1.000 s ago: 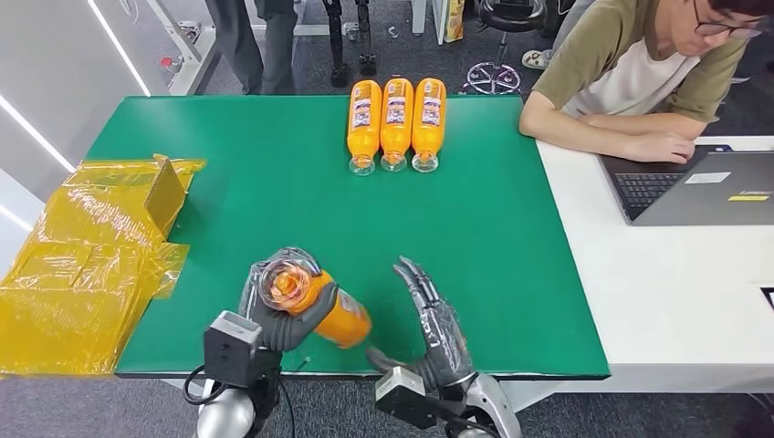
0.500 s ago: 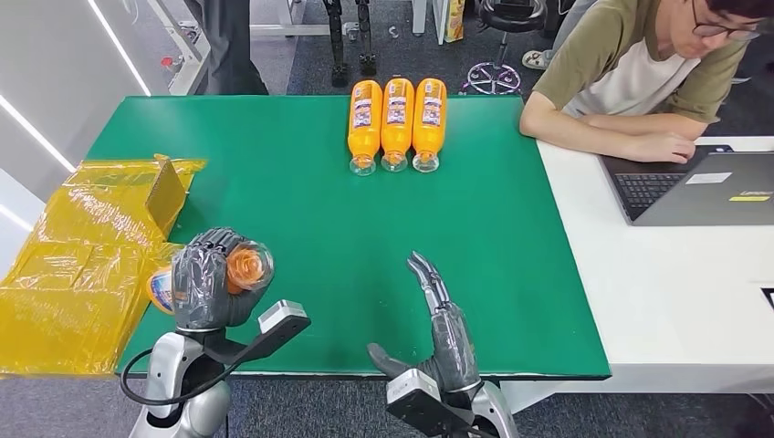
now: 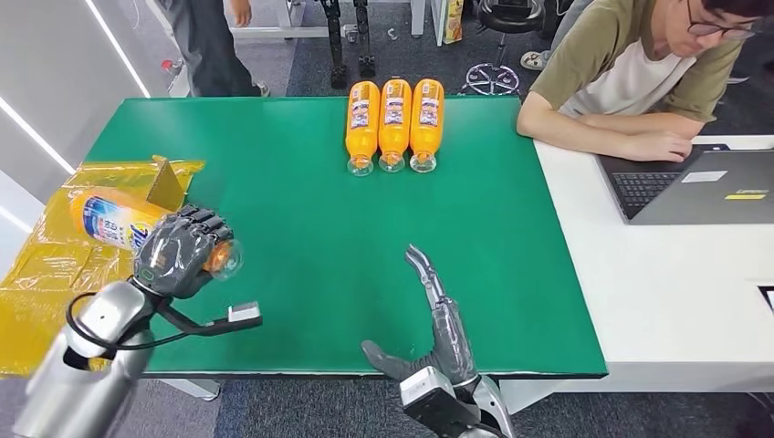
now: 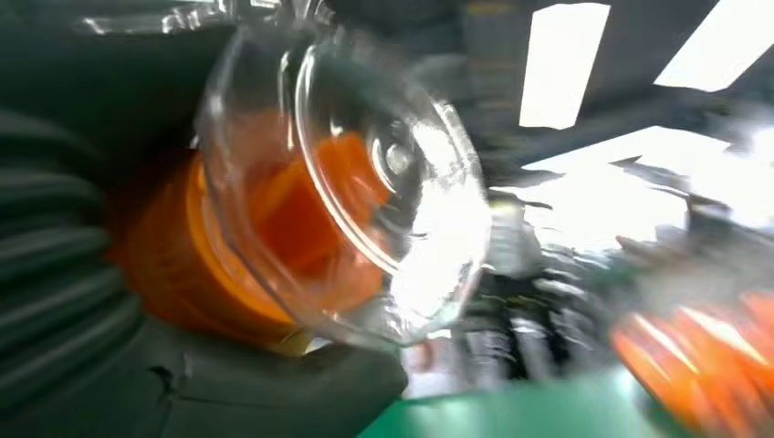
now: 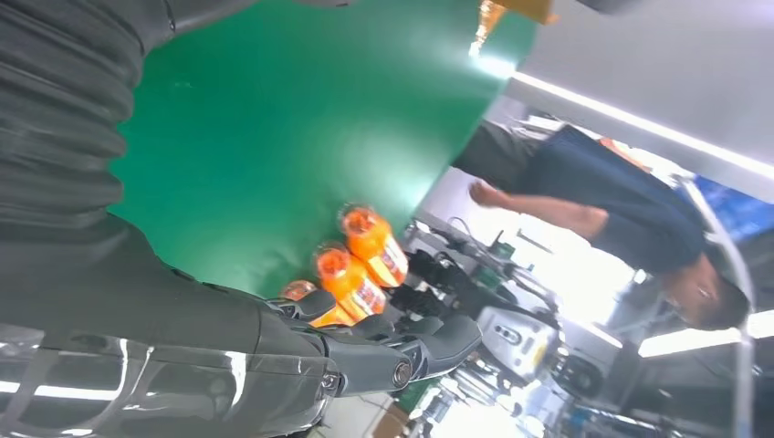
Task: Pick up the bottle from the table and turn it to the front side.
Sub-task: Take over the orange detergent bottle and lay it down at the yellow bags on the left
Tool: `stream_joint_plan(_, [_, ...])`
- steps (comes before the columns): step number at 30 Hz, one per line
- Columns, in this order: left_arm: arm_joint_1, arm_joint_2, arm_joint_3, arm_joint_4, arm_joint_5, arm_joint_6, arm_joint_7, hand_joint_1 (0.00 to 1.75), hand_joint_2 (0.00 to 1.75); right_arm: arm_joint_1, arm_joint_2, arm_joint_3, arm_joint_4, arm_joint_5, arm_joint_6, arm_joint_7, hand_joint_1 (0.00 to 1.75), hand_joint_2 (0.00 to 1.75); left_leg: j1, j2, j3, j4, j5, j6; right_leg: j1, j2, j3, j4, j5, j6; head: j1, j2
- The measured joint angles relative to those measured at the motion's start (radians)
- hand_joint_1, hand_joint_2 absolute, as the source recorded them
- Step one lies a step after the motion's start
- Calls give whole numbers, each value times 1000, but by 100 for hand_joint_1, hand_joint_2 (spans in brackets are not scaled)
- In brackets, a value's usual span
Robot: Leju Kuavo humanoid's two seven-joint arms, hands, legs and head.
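Bottle (image 3: pixel 114 222), orange, in left hand (image 3: pixel 178 251), lifted off table (image 3: pixel 301 182) edge, over yellow wrap (image 3: pixel 55 274); label end sticks out past the fingers, clear cap by thumb. Likely full, so weighty; smooth plastic, slip-prone. Mid-body hold looks best. Vs 0.5 s ago: hand rolled, blue label now showing. Right hand (image 3: pixel 436 315) w/ fingers spread, holding nothing.

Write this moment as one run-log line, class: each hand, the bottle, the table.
left hand: grips bottle, lifted at table's left edge | right hand: open, empty | table: three bottles in a row at far edge
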Motion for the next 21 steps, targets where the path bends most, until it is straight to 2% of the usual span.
stream_joint_plan(2, [-63,50,-39,108,-13,-21,-26,175,175,-14,5,0,5,-10,4,-2,0,175,0,2,0,0,0,-1,0,2,-1,0,1,-1,0,0])
stream_joint_plan(5, [-144,85,-100,271,-41,-36,-24,175,175,-32,13,1,11,-11,12,9,0,175,0,2,0,0,1,-1,0,2,-1,1,1,-2,0,0])
stream_joint_plan(11, [-210,90,-179,507,-27,-61,-23,175,175,-46,26,3,21,-11,13,18,0,175,0,2,-1,0,0,-1,0,2,-1,0,1,-1,0,0])
stream_joint_plan(16, [-217,86,-200,586,-14,-76,-18,175,175,-49,29,3,21,-11,12,18,0,175,0,2,-1,0,-1,-2,0,2,-1,0,1,-1,0,0])
stream_joint_plan(17, [-219,83,-202,599,-8,-83,-15,141,175,-49,29,3,21,-11,12,18,0,175,0,2,-1,0,-1,-2,0,2,-1,-1,1,-1,0,0])
stream_joint_plan(20, [-226,72,-203,636,7,-96,3,10,175,-49,30,3,21,-11,6,22,0,175,0,2,-1,0,-1,-2,0,2,-1,0,1,-1,0,0])
stream_joint_plan(21, [-228,68,-204,646,9,-94,11,0,175,-49,30,3,20,-10,3,25,0,175,0,2,-1,0,-1,-2,0,2,-1,0,1,-1,0,0])
